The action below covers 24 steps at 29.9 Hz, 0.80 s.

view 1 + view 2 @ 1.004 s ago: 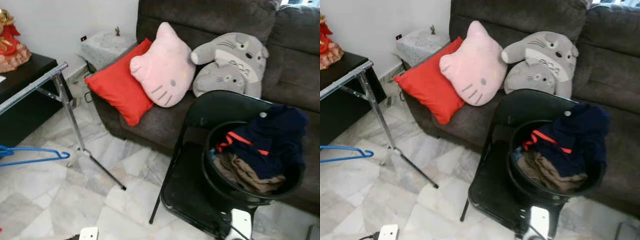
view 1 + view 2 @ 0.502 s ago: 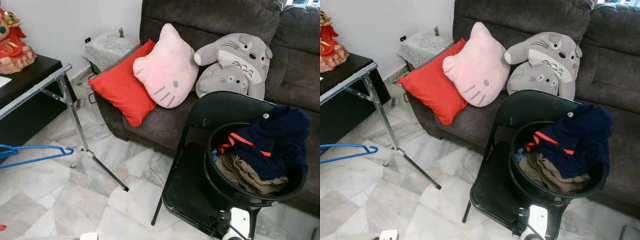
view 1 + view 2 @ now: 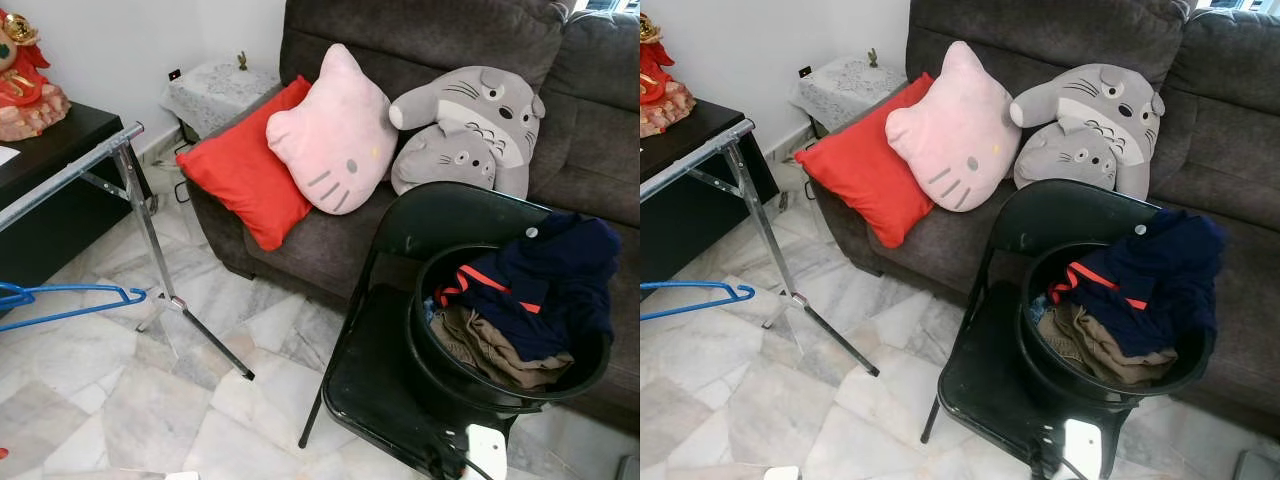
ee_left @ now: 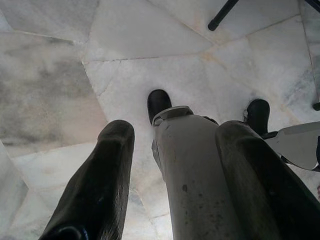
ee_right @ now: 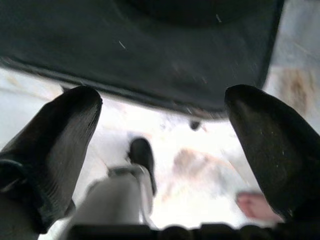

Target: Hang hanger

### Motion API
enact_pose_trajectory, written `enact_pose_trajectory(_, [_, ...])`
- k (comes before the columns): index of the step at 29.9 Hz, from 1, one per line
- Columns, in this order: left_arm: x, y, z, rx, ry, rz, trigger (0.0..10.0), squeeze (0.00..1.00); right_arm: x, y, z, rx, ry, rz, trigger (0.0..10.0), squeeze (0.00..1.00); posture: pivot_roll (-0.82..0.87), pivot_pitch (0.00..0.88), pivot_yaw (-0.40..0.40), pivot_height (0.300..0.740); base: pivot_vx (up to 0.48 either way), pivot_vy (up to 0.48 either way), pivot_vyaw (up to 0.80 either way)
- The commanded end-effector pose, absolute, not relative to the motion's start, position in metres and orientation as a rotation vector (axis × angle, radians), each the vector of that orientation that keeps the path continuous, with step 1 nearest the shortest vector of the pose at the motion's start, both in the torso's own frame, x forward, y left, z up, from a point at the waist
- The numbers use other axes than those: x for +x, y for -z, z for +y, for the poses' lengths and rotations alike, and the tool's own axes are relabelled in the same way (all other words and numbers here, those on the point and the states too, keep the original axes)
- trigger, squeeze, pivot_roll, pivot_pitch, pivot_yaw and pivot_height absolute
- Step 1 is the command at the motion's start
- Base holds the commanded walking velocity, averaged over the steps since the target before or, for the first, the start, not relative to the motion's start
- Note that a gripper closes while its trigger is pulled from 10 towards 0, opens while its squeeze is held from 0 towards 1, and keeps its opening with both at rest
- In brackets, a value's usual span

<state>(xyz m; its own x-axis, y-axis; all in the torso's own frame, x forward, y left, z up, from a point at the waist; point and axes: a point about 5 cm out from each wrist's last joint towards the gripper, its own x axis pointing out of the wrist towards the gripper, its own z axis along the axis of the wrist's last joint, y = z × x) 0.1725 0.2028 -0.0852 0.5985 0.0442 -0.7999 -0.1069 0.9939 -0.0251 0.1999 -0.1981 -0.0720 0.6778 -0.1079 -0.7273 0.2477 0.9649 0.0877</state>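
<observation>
Blue hanger [image 3: 65, 305] at far left, low over the marble floor [image 3: 150, 400], its shoulder end just beside the leg of the metal clothes rack [image 3: 125, 215]. Its hook is cut off by the frame edge, and so is what holds its far end, can't tell. Left tool [image 4: 170, 150] hangs pointing down at the floor, fingers spread, nothing between them, robot's own leg and black feet below. Right tool [image 5: 160, 130] also released, fingers wide apart, hovering just beside the front edge of the black folding chair [image 3: 375, 370]. Black basket [image 3: 500, 385] of clothes [image 3: 530, 290] sits on the chair. Sofa [image 3: 420, 40] behind with red cushion [image 3: 240, 175], pink cat pillow [image 3: 335, 135], grey plush [image 3: 465, 130]. Dark desk [image 3: 45, 190] at left, behind the rack.
</observation>
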Motion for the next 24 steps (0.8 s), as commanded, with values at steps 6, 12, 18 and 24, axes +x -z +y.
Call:
enact_pose_trajectory(6, [0.162, 0.090, 0.202, -0.069, -0.084, 0.959, 10.0, 0.00, 0.173, 0.087, -0.198, 0.172, 0.222, 0.923, 10.0, 0.00, -0.06, 0.156, -0.055, 0.740, 0.000, 0.000, 0.00])
enact_pose_trajectory(12, [0.161, 0.090, 0.205, -0.063, -0.083, 0.961, 10.0, 0.00, 0.171, 0.089, -0.188, 0.193, 0.240, 0.929, 10.0, 0.00, -0.06, 0.157, -0.046, 0.740, 0.000, 0.000, 0.00])
enact_pose_trajectory(18, [0.162, 0.089, 0.206, -0.062, -0.084, 0.956, 10.0, 0.00, 0.172, 0.089, -0.185, 0.209, 0.261, 0.921, 10.0, 0.00, -0.06, 0.167, -0.040, 0.740, -0.126, 0.000, 0.00])
enact_pose_trajectory(24, [0.164, 0.089, 0.207, -0.062, -0.086, 0.951, 10.0, 0.00, 0.175, 0.086, -0.193, 0.215, 0.280, 0.904, 10.0, 0.00, -0.06, 0.171, -0.039, 0.740, -0.259, 0.000, 0.00])
